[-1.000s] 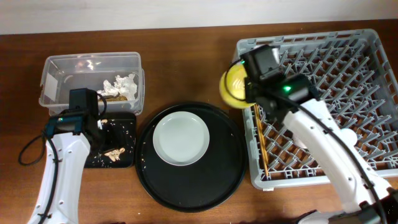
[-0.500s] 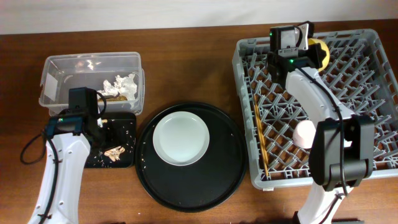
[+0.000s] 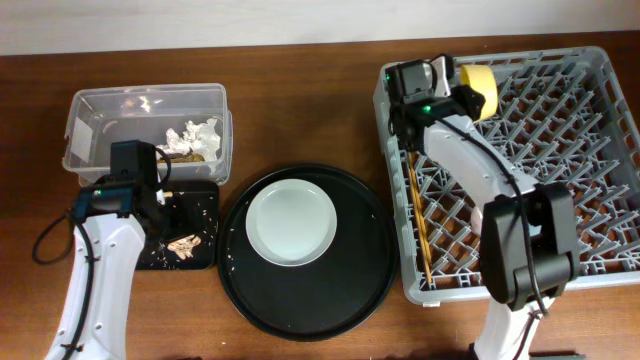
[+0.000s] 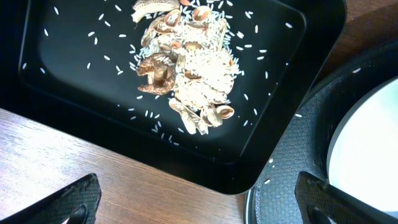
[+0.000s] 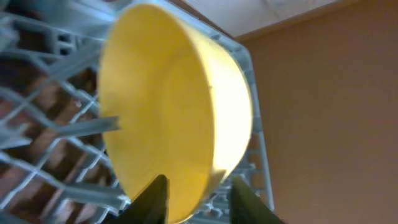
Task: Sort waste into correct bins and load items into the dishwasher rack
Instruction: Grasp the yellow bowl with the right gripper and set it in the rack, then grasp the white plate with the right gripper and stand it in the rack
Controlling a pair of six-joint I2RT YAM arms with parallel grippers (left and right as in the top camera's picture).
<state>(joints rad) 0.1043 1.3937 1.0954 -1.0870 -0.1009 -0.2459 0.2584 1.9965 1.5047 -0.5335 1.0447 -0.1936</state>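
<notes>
My right gripper is opening at the rim of the small yellow bowl, which stands on edge among the pegs at the back left of the grey dishwasher rack. In the right wrist view the bowl fills the frame, with my fingers on either side of its wall. Two chopsticks lie along the rack's left side. The pale grey plate sits on the round black tray. My left gripper is open and empty over the shallow black tray, which holds food scraps. A white cup shows partly in the rack, behind my right arm.
The clear tub at the back left holds crumpled white napkins. Rice grains are scattered over the shallow black tray. The round black tray's rim lies close beside it, with bare wooden table in front.
My right gripper carried the yellow bowl from the rack's left edge to its back row, then shifted it a little left. The left arm has not moved.
</notes>
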